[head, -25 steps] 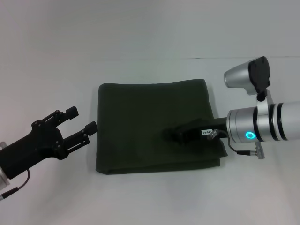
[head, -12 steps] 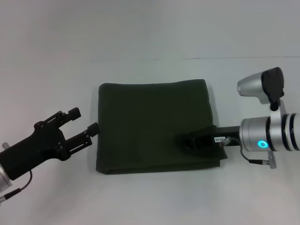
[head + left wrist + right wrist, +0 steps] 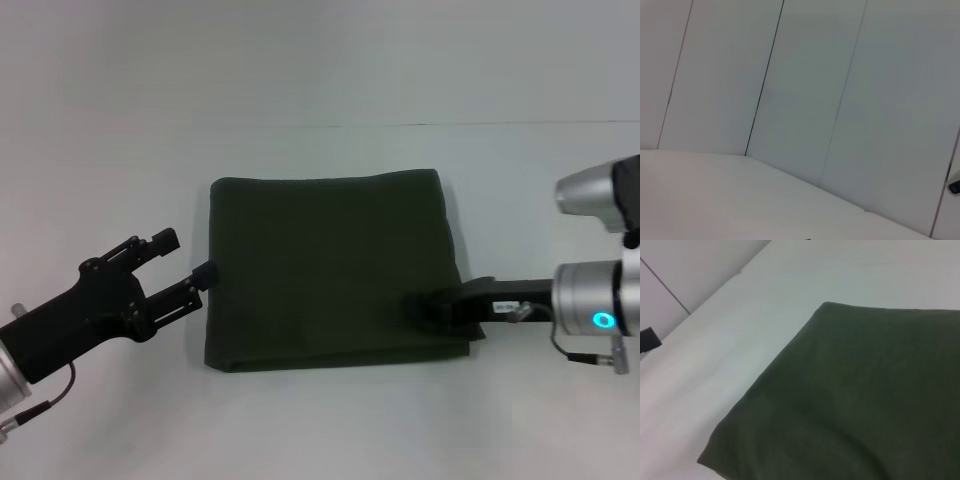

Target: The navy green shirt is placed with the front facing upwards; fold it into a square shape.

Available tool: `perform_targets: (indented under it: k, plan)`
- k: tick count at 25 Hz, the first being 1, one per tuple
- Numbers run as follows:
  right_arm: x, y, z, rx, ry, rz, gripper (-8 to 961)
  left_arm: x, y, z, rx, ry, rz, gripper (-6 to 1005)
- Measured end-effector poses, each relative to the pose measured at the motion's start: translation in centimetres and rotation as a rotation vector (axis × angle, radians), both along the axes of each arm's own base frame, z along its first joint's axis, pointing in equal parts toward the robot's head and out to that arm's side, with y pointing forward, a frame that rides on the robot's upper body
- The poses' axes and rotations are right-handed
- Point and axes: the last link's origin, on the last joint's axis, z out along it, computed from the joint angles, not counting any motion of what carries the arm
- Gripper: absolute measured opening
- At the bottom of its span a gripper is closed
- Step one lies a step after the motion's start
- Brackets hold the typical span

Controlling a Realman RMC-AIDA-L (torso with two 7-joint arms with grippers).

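The head camera looks forward and down from above, taking in the whole white surface (image 3: 320,60) with both arms entering from the sides. The right wrist camera sits low and close, looking across the folded navy green shirt (image 3: 865,400), which the head view also shows. The left wrist camera tilts upward toward a panelled wall (image 3: 805,90).
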Motion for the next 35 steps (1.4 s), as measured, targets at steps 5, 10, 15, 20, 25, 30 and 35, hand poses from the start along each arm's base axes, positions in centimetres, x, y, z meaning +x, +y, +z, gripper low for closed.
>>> perform_targets:
  k: [5,10,15,20,25,30,35]
  plan:
    - [1.1,-0.4,1.3,0.014,0.007,-0.022,9,0.0,0.0,0.0,-0.001,-0.003,0.000,791]
    - [2.4,-0.6,2.7,0.031,0.004,-0.051,9,0.0,0.0,0.0,0.001,-0.007,0.000,790]
    - [2.3,-0.5,4.9,0.084,0.047,-0.037,10,0.4,0.2,0.3,0.006,-0.027,-0.015,790]
    - [2.3,-0.2,7.1,0.151,0.111,-0.042,10,0.8,0.7,0.5,0.017,-0.039,-0.021,790]
    - [2.1,0.2,9.2,0.187,0.172,-0.062,63,1.4,1.5,0.8,0.017,-0.056,-0.023,791]
    - [2.3,0.7,11.1,0.177,0.211,-0.140,192,1.6,1.9,0.9,0.021,-0.057,-0.031,791]
    - [2.2,0.6,12.2,0.172,0.249,-0.154,304,1.7,2.3,1.3,0.018,-0.065,-0.020,794]
